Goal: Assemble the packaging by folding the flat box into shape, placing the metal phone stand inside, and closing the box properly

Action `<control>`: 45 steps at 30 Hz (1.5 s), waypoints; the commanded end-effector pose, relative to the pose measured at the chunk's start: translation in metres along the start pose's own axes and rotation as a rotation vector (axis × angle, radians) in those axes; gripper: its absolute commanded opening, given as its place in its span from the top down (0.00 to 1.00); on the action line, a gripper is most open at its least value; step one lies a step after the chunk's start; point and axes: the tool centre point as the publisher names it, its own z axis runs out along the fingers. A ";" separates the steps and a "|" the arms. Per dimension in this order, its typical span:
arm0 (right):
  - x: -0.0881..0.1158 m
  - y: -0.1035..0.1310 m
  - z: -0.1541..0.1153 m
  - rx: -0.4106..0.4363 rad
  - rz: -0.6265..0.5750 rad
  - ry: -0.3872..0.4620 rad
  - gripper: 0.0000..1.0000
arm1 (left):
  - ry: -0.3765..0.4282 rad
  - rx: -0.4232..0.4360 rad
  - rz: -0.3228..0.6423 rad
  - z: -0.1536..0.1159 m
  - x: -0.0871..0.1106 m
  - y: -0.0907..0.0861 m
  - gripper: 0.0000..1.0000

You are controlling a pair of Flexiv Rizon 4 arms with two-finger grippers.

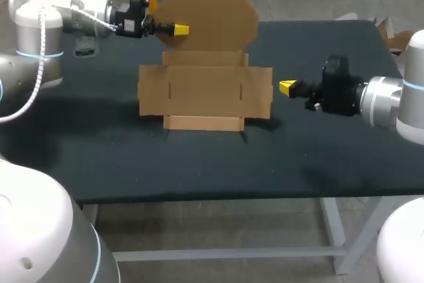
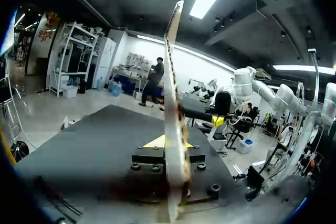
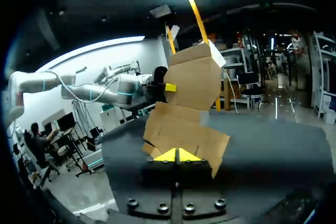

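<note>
Box [image 1: 204, 91]: a brown cardboard blank, unfolded, its base panel hanging in the air over the dark table [image 1: 318, 157] near the middle of the top.
Lid flap [image 1: 212, 14]: the box's large far panel with cut corners; it stands up from the far edge of the base, close to upright, while the rest of the box hangs from it, off the table.
Side flaps: one on each side of the base, both in the air above the table and joined to the base along slotted fold lines.
Front strip [image 1: 202, 122]: a narrow flap along the box's near edge, throwing a small shadow on the table just in front of it.
Left gripper [image 1: 179, 30]: at the left edge of the lid flap, above the box's far left corner. In the left wrist view the cardboard runs edge-on between the two yellow tips, one on each face, so the fingers are clamped on the lid flap.
Right gripper [image 1: 287, 88]: just beside the box's right side flap and pointing at it, well above the table, not touching the cardboard. In the right wrist view its yellow tips meet with nothing between them, so it is closed and empty.
</note>
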 end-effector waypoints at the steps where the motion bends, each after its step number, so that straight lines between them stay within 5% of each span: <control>1: 0.005 -0.007 -0.004 -0.030 -0.017 -0.011 1.00 | -0.055 -0.005 0.002 0.002 0.011 -0.004 1.00; 19: 0.031 -0.036 0.003 0.001 -0.082 -0.040 1.00 | -0.088 0.012 0.051 0.007 0.047 -0.021 1.00; 29: 0.048 -0.052 0.006 0.027 -0.117 -0.142 1.00 | -0.094 0.013 0.070 0.013 0.068 -0.030 1.00; 45: 0.056 -0.060 0.018 0.013 -0.146 -0.134 1.00 | -0.093 0.007 0.064 0.016 0.089 -0.034 1.00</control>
